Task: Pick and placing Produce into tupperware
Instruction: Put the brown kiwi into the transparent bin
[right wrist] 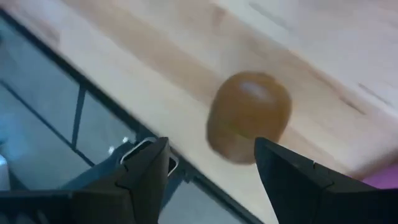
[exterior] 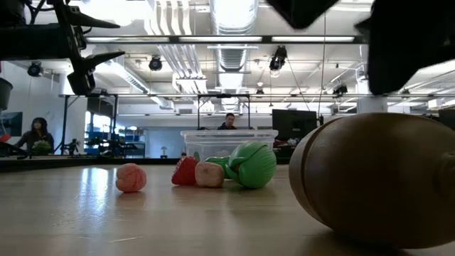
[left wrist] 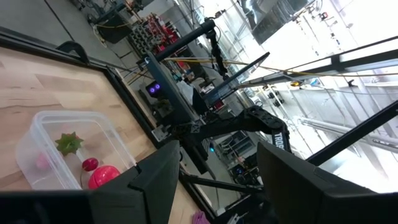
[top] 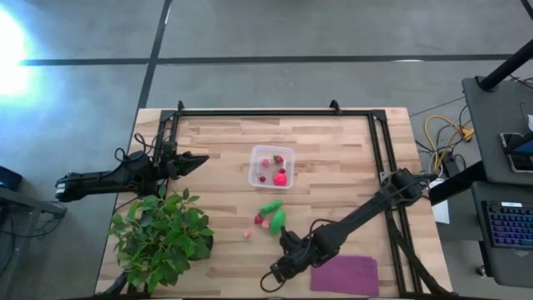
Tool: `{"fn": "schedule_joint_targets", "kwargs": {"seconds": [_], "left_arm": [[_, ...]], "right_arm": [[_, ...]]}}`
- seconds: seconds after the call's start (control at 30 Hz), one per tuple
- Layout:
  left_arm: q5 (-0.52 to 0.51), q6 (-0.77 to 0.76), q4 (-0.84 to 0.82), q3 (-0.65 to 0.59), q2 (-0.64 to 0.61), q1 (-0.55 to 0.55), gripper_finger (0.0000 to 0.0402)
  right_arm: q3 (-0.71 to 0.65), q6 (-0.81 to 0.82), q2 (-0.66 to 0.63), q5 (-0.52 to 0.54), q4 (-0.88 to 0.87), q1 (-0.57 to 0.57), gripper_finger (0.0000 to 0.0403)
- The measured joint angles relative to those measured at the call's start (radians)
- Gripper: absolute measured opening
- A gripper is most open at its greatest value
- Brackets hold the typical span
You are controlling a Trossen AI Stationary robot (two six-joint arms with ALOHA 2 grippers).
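The clear tupperware (top: 271, 167) stands at mid-table and holds several small red and pink pieces; it also shows in the left wrist view (left wrist: 62, 149). Two green pieces (top: 273, 213), a red piece (top: 259, 220) and a pink piece (top: 247, 234) lie on the wood nearer the front. The brown ball (right wrist: 249, 115) rests on the table by the near edge and looms large in the low view (exterior: 377, 178). My right gripper (right wrist: 211, 146) is open just above and short of it, apart from it; in the high view the gripper (top: 276, 268) hides the ball. My left gripper (top: 198, 161) is open at the left, raised.
A leafy green plant (top: 162, 233) fills the near left corner. A flat purple mat (top: 346, 275) lies at the near right, beside my right arm. A black frame (top: 275, 112) runs along the far and right sides. People show in the room beyond.
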Motion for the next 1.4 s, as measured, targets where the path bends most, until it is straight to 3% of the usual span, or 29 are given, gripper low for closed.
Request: {"fn": "schedule_joint_targets", "kwargs": {"seconds": [0.2, 0.53, 0.83, 1.03, 1.17, 1.4], "left_arm": [[0.000, 0.000, 0.000, 0.000, 0.000, 0.000, 0.0201], [0.000, 0.000, 0.000, 0.000, 0.000, 0.000, 0.0201], [0.000, 0.000, 0.000, 0.002, 0.000, 0.000, 0.0201], [-0.001, 0.000, 0.000, 0.002, 0.000, 0.000, 0.0201], [0.000, 0.000, 0.001, 0.002, 0.000, 0.000, 0.0201], [0.000, 0.000, 0.000, 0.002, 0.000, 0.000, 0.0201]], "right_arm": [[0.038, -0.083, -0.002, 0.005, 0.003, 0.045, 0.0227], [0.038, 0.016, -0.002, 0.024, -0.092, 0.050, 0.0253], [0.039, 0.106, 0.001, 0.170, -0.091, 0.032, 0.0301], [0.060, 0.129, 0.055, 0.151, -0.098, 0.010, 0.0299], [0.176, 0.118, 0.141, 0.093, -0.145, 0.010, 0.0286], [0.472, 0.065, 0.268, 0.096, -0.582, 0.010, 0.0275]]}}
